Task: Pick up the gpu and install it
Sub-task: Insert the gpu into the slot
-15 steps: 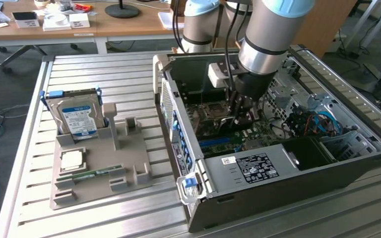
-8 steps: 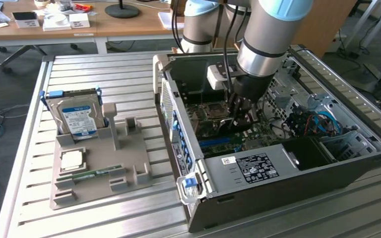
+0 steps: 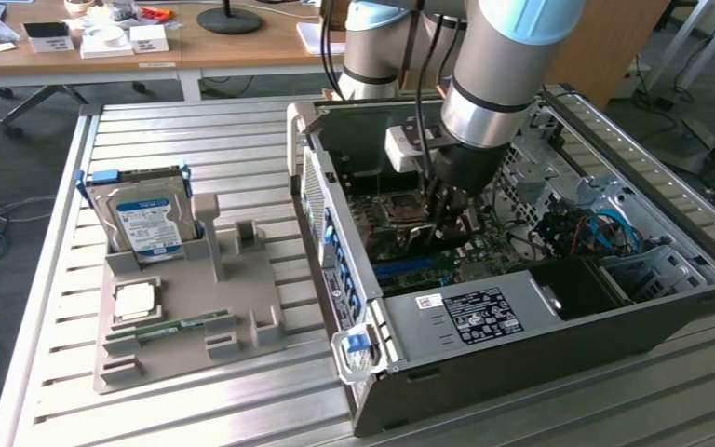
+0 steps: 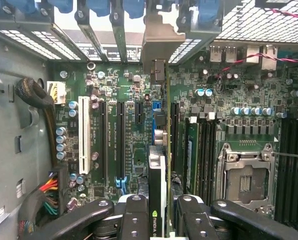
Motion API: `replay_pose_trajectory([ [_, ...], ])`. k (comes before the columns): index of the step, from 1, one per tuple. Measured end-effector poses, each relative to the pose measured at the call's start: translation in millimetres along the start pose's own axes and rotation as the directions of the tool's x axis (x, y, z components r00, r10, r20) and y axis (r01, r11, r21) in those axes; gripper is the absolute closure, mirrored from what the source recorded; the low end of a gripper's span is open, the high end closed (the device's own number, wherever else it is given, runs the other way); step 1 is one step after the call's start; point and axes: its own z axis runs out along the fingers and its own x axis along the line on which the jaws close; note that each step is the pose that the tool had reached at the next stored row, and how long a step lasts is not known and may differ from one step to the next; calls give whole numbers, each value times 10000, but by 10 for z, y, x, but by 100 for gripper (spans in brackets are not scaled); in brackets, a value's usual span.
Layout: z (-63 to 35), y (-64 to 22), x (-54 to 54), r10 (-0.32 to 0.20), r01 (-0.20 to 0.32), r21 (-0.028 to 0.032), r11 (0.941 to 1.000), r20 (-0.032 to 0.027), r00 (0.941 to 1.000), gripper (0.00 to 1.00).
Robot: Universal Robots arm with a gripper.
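Misalignment risk | you are clamping gpu point(image 4: 157, 175) in end effector point(image 4: 159, 212) inside case point(image 3: 655, 326), near exterior view's centre | tilting could be jamming it against motherboard point(image 4: 139, 125).

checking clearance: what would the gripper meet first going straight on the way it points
The gripper holds the gpu ahead of its fingers, so the card's edge would probably reach the motherboard first; depth is hard to judge.

Only a small green Nvidia-style logo on the gpu point(image 4: 157, 180) edge. Hard drive point(image 3: 149, 219) and power supply point(image 3: 476, 312) labels are unreadable.
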Motion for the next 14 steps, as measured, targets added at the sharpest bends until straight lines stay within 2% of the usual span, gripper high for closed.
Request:
replay_pose_trajectory([
  [14,35,82,-6,10,-10,1,10000,0,10000,73],
])
